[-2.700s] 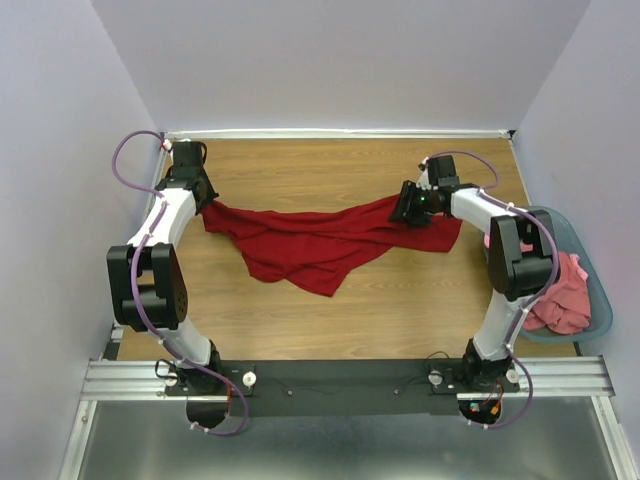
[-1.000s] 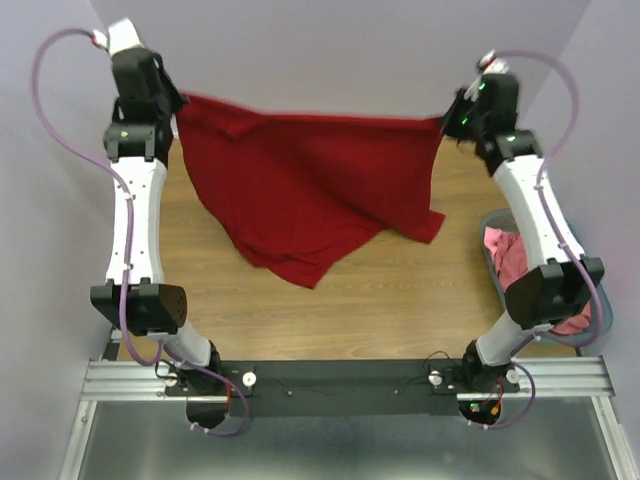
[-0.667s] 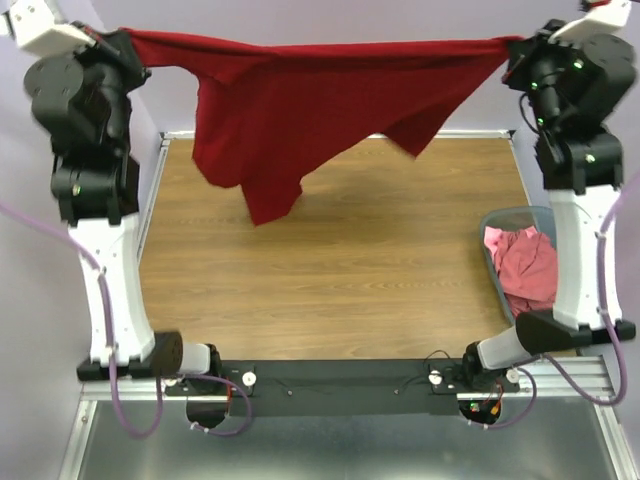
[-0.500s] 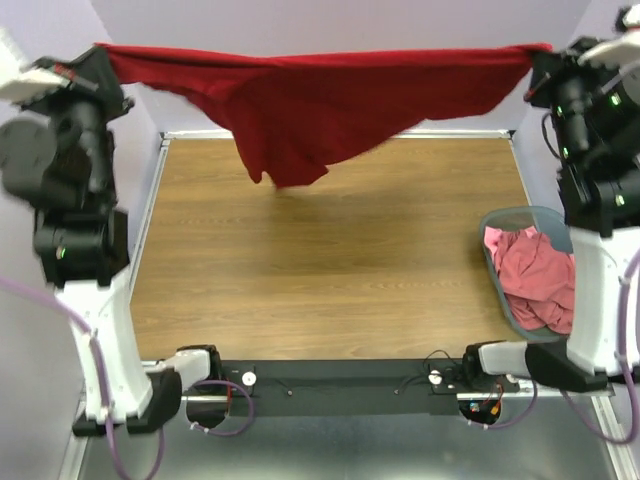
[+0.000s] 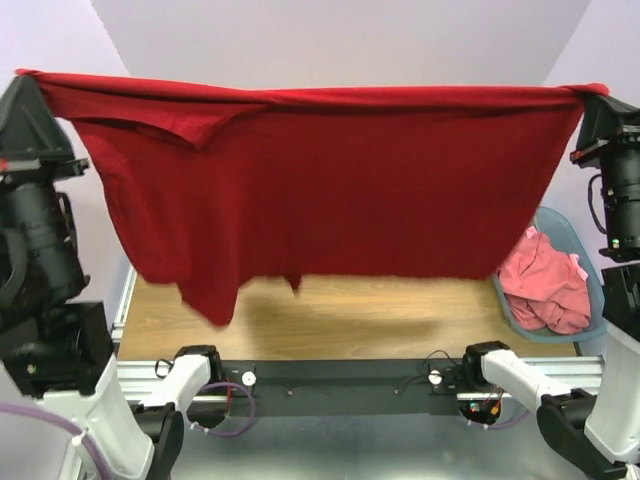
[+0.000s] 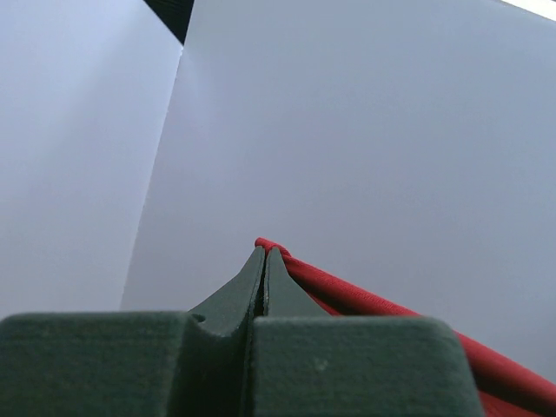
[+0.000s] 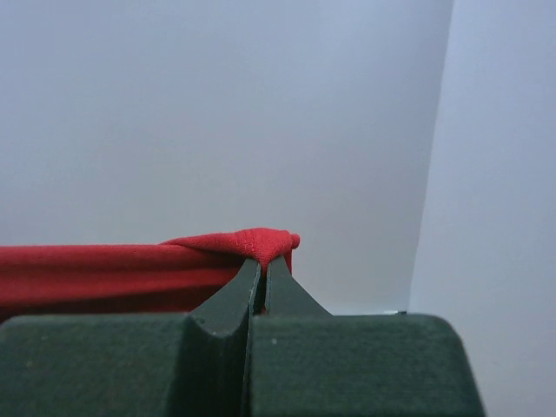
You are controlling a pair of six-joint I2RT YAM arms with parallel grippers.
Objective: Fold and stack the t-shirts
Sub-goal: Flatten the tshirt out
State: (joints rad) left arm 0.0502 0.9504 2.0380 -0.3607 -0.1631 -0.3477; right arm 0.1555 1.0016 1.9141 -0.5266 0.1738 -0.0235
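Observation:
A dark red t-shirt hangs stretched wide in the air, close to the top camera, hiding most of the table. My left gripper is shut on its left corner, and the wrist view shows the red hem pinched at the tips of the left gripper. My right gripper is shut on the right corner; in its wrist view the cloth bunches over the tips of the right gripper. The shirt's lower edge dangles above the wooden table. Salmon-pink t-shirts lie crumpled in the basket.
A grey-blue plastic basket stands at the table's right edge. Pale walls close in the back and both sides. The black rail with the arm bases runs along the near edge.
Both arms have risen and come toward the camera, lifting the red shirt off the table and spreading it flat between them. The left grip has stayed shut; the right has closed.

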